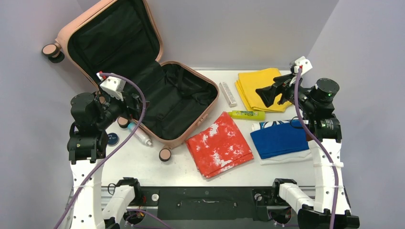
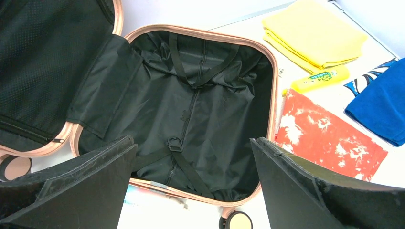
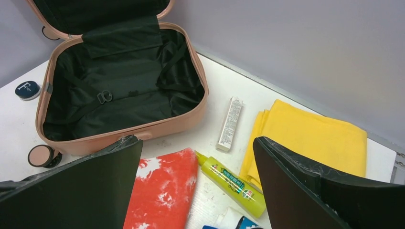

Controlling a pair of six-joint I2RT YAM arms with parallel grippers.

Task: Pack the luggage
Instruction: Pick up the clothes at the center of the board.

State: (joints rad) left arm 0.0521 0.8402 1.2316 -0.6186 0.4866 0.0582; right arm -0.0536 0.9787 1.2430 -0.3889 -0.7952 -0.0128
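Observation:
The salmon-pink luggage (image 1: 193, 133) lies open at the back left of the table. Its lid leans on the wall, and the black-lined base shell holds only its straps. My left gripper (image 1: 136, 102) is open and empty, hovering over the base shell's near-left rim. In the left wrist view the fingers frame the lining and the rim (image 2: 272, 95), with the gripper (image 2: 192, 140) holding nothing. My right gripper (image 1: 272, 93) is open and empty above the yellow cloth. In the right wrist view the gripper (image 3: 197, 139) hangs over the tube, with the luggage (image 3: 143, 129) beyond it.
A red-and-white cloth (image 1: 218, 149), a blue cloth (image 1: 279, 138), a folded yellow cloth (image 1: 262, 86), a yellow-green tube (image 1: 247, 114) and a white box (image 1: 228, 94) lie right of the luggage. A small bottle (image 1: 139, 134) and a dark round tin (image 1: 113, 139) lie left of it.

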